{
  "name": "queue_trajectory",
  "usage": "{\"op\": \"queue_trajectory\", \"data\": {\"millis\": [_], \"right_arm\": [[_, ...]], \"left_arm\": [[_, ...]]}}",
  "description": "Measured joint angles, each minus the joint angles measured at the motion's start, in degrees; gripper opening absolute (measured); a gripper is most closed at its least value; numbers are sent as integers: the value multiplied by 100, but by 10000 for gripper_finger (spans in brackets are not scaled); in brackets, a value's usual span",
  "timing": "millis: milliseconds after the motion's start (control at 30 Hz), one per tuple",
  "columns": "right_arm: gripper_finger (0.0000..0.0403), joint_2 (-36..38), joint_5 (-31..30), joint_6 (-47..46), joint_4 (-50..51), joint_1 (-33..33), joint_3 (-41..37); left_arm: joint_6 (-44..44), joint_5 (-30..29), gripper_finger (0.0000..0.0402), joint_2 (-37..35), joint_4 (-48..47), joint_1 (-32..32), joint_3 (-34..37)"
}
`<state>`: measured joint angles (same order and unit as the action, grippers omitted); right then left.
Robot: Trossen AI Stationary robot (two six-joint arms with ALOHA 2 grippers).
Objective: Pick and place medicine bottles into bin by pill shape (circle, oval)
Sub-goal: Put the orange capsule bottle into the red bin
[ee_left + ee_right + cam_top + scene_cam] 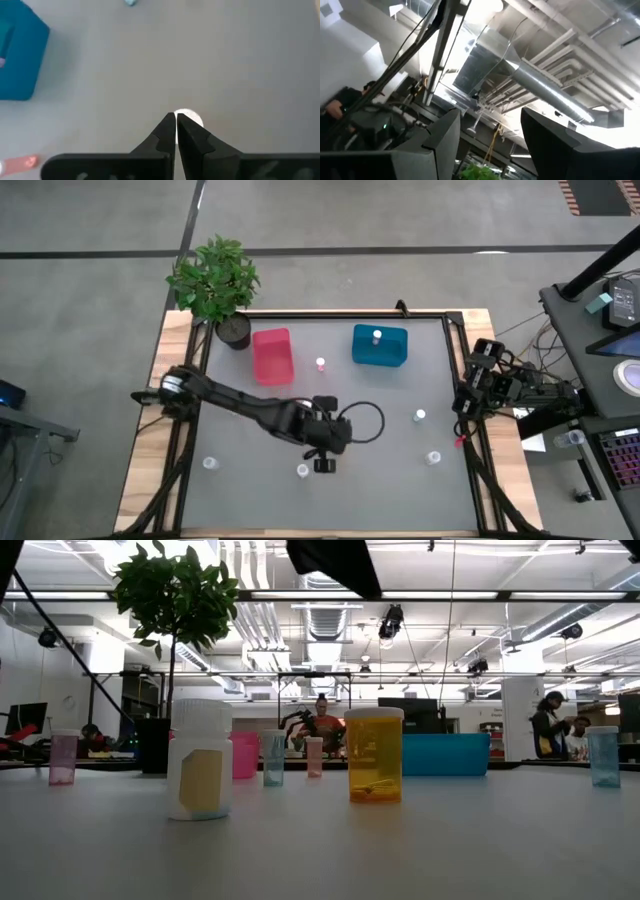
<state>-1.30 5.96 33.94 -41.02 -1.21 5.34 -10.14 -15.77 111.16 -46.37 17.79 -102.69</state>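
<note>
Several tiny white-capped bottles stand on the grey table: one near the front, one front left, a pinkish one between the bins, two at the right. One bottle stands in the teal-blue bin; the pink-red bin is to its left. My left gripper is shut and raised above the table's front middle, with a white cap showing just beyond its fingertips. My right gripper is open, parked at the table's right edge, pointing up.
A potted plant stands at the far left corner beside the pink-red bin. In the low view a white bottle with a yellow label and an orange bottle stand nearest the front edge. A black cable loops beside the left arm.
</note>
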Motion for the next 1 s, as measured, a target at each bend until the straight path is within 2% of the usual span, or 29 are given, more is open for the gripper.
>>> {"op": "queue_trajectory", "data": {"millis": [133,433,667,833,1000], "right_arm": [[200,-6,0,-285,53,0,0],[200,-25,2,-792,321,0,0],[200,-31,2,-890,404,0,-11],[200,-31,0,-893,437,0,-13],[200,-31,-2,-938,442,0,-22]], "left_arm": [[-146,377,0,257,280,25,0],[-166,456,0,488,568,17,127],[-688,689,8,482,540,-36,184],[-862,959,64,490,541,-90,223],[-898,992,159,493,543,-121,292]]}}
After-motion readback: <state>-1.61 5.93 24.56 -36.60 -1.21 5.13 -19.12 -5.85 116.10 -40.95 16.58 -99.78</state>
